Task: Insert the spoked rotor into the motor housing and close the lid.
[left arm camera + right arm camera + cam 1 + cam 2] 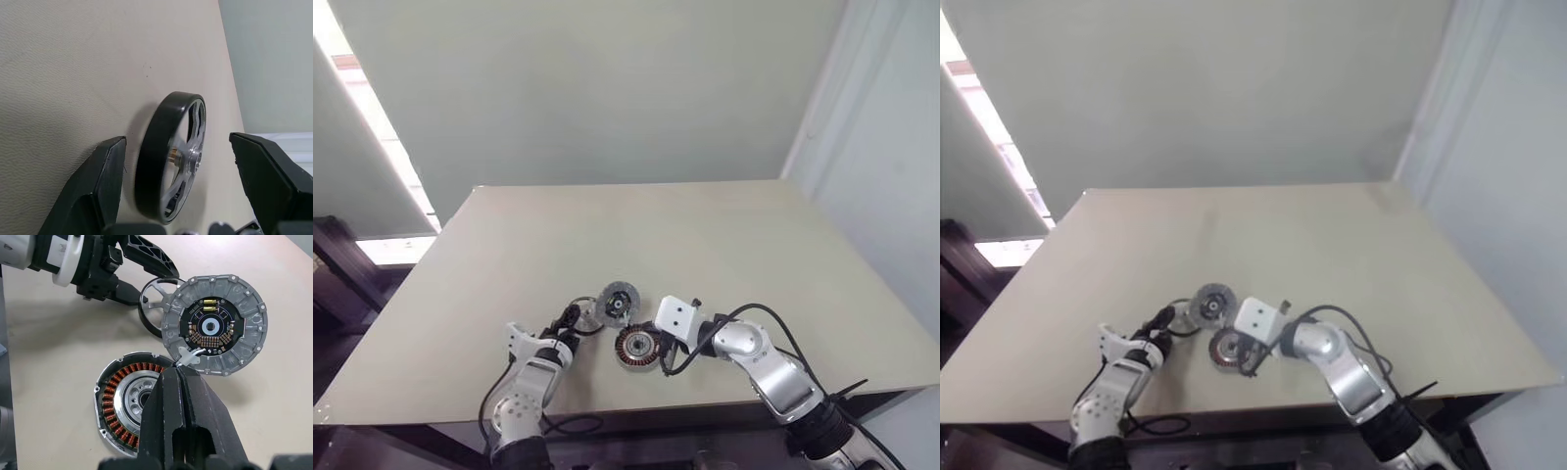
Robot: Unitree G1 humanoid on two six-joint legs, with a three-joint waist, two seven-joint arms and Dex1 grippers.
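Task barely begun, by my read. Rotor (171, 156) not yet in housing (128, 404); it sits on table (607, 235) just beside lid (215, 330), which is held up, unseated. My left claw (178, 181) spread wide, fingers either side of rotor, nothing gripped yet. Right claw (176, 382) pressed together on lid's white tab, holding lid beside housing. Left to do: grab rotor, seat it, fit lid.

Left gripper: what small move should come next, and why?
Probably close the left gripper on the rotor. Its fingers stand open on either side of the rotor's dark rim, not yet touching. The housing lies open beside it, and the right gripper is shut at the lid.
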